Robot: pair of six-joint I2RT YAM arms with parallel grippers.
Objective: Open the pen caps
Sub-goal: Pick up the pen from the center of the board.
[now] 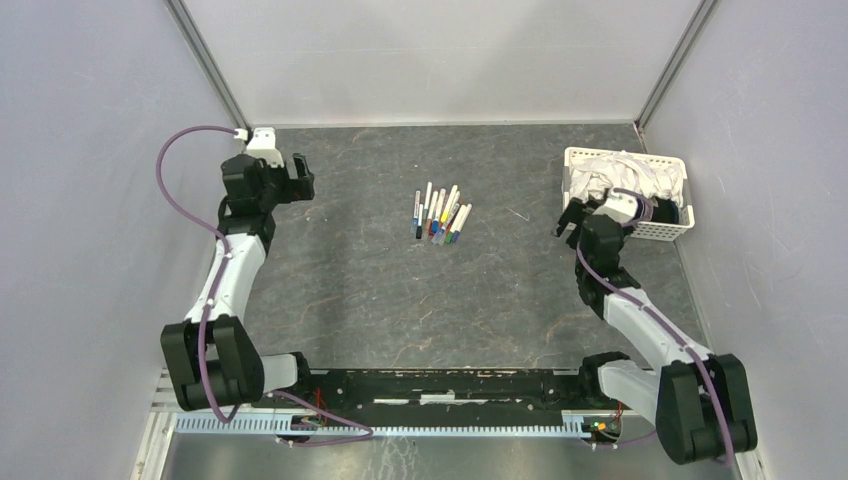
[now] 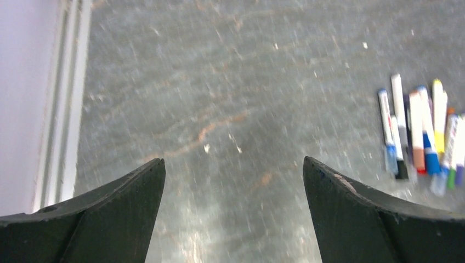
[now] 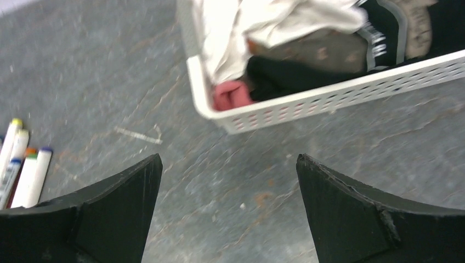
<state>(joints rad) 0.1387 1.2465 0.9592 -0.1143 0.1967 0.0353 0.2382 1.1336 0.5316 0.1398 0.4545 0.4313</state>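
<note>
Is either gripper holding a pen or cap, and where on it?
Nothing is held. The left gripper and right gripper are both open and empty; the pens lie apart from both.

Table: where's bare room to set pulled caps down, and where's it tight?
Bare surface lies between the left gripper and the pens, between the pens and the right gripper, and across the near half. Tight: the pen cluster and the far-right corner by the basket.

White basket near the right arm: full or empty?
Full. The basket holds crumpled cloth, white, black and pink, heaped up to its rim in the right wrist view.
</note>
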